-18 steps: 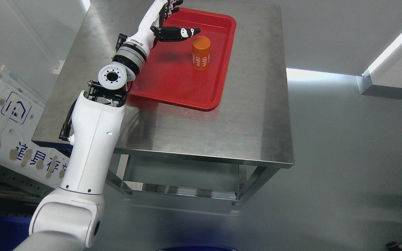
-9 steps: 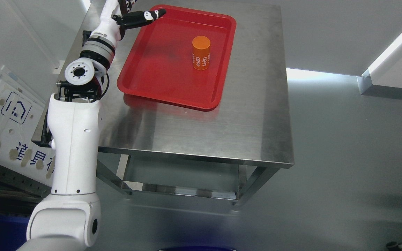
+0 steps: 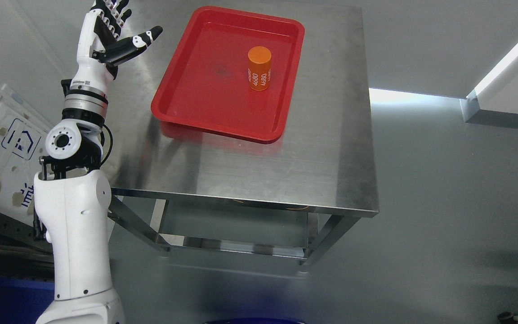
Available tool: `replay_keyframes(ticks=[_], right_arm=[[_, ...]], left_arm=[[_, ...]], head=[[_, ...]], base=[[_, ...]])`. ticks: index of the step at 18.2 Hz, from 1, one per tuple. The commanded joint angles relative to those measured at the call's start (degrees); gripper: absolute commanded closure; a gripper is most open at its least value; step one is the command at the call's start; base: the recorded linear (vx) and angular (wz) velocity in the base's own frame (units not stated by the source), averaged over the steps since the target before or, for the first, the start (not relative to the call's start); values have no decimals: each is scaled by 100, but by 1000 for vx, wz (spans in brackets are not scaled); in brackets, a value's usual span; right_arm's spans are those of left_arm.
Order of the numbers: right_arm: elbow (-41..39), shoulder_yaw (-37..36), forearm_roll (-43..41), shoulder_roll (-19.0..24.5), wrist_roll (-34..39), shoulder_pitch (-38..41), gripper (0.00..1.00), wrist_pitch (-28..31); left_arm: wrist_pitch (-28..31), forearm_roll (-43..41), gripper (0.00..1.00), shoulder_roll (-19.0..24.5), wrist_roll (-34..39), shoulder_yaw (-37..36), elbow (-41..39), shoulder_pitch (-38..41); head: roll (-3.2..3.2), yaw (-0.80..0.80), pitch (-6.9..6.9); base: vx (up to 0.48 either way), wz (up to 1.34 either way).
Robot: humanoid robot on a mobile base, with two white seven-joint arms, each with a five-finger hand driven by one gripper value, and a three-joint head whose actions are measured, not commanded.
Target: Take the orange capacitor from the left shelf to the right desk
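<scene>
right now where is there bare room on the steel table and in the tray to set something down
The steel table is bare between the red plastic tray and its near edge, and along its right side. Inside the tray, the left half is free; the upright orange cylindrical capacitor occupies the right. The open left hand crowds the far-left corner.

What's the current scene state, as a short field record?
object: orange cylindrical capacitor, upright, white print on its side
container: red plastic tray, capacitor stands in it toward the right side
surface: stainless steel table, tray on its far half
left hand: open, raised over the table's left edge, clear of the tray, holds nothing
right hand: not in view
contact: none between hand and capacitor
</scene>
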Motion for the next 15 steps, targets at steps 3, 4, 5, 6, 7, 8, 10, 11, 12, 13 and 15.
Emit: replay_keyframes(ticks=[3, 4, 5, 6, 7, 8, 10, 11, 12, 13, 15], right_arm=[[-132, -61, 0, -100, -4, 193, 0, 4], [-132, -70, 0, -100, -4, 193, 0, 4], [-132, -70, 0, -100, -4, 193, 0, 4], [-132, -70, 0, -100, -4, 193, 0, 4], [-132, -61, 0, -100, -4, 193, 0, 4], [-132, -70, 0, -100, -4, 193, 0, 4], [-132, -70, 0, -100, -4, 193, 0, 4], [-132, -61, 0, -100, -4, 193, 0, 4], [-132, -61, 0, -100, -4, 193, 0, 4], [-132, -70, 0, -100, -4, 193, 0, 4], [-132, -70, 0, -100, -4, 193, 0, 4]], left_arm=[[-608, 102, 0, 100, 155, 318, -700, 1044], [-600, 102, 0, 100, 164, 318, -700, 1062], [-600, 102, 0, 100, 164, 309, -700, 1071], [-591, 102, 0, 100, 164, 274, -700, 1080], [-573, 102, 0, 100, 164, 248, -700, 1106], [-556, 102, 0, 100, 164, 239, -700, 1106], [-538, 102, 0, 100, 164, 239, -691, 1123], [-538, 102, 0, 100, 156, 239, -691, 1132], [-538, 102, 0, 100, 156, 239, -691, 1132], [-538, 102, 0, 100, 147, 239, -691, 1132], [-529, 102, 0, 100, 147, 221, -700, 1141]], head=[[0, 0, 0], [0, 0, 0], [0, 0, 0], [0, 0, 0], [0, 0, 0], [0, 0, 0], [0, 0, 0], [0, 0, 0], [0, 0, 0], [0, 0, 0], [0, 0, 0]], base=[[0, 0], [0, 0], [0, 0], [0, 0], [0, 0], [0, 0], [0, 0], [0, 0], [0, 0], [0, 0], [0, 0]])
